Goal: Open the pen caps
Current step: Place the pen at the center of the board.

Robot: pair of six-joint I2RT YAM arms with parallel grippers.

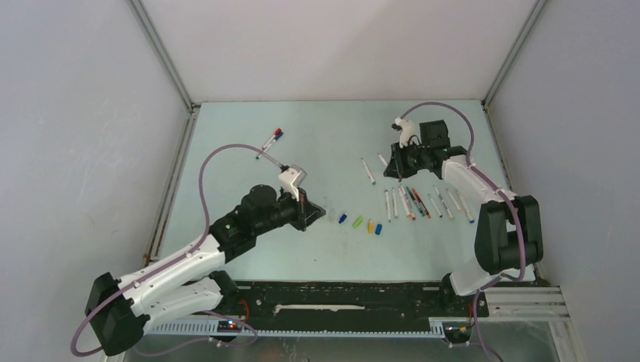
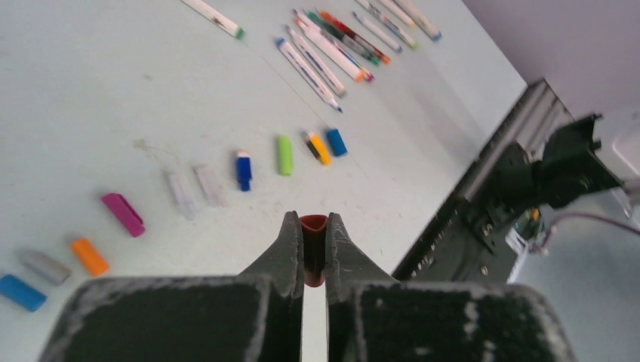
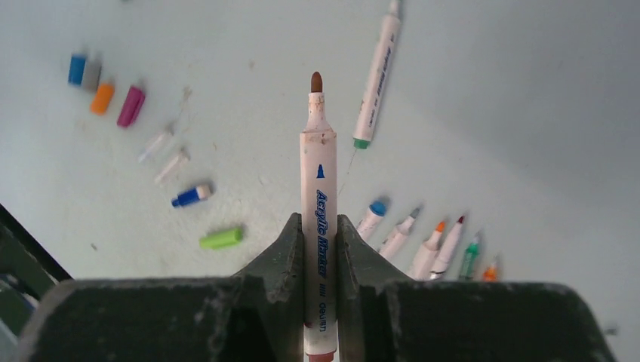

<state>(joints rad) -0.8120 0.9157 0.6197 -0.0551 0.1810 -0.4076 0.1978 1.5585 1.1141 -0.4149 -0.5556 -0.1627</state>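
Over on the left, the left end effector (image 2: 315, 249) is pinching a small dark red cap (image 2: 314, 260) between its fingers, hanging above the pale surface (image 1: 226, 136). The row of loose caps (image 1: 355, 221) is my landmark: it is lying just past that end effector, magenta, orange, grey and blue ones at the near end, then clear, blue, green, yellow and blue. Two markers, apparently still capped, are lying well beyond the row, toward the back left.

To the right of the row, a fan of uncapped pens (image 1: 423, 202) is lying side by side. Behind them the right end effector (image 3: 320, 249) is gripping a white marker (image 3: 318, 226) round its barrel, its brown tip bare and pointing away.

These caps are looking light, stiff and slick, so I reckon they are liable to skitter or pop free; a squeeze across the middle of the cap, with the other end effector holding the barrel close behind it, seems the sound way to pull.
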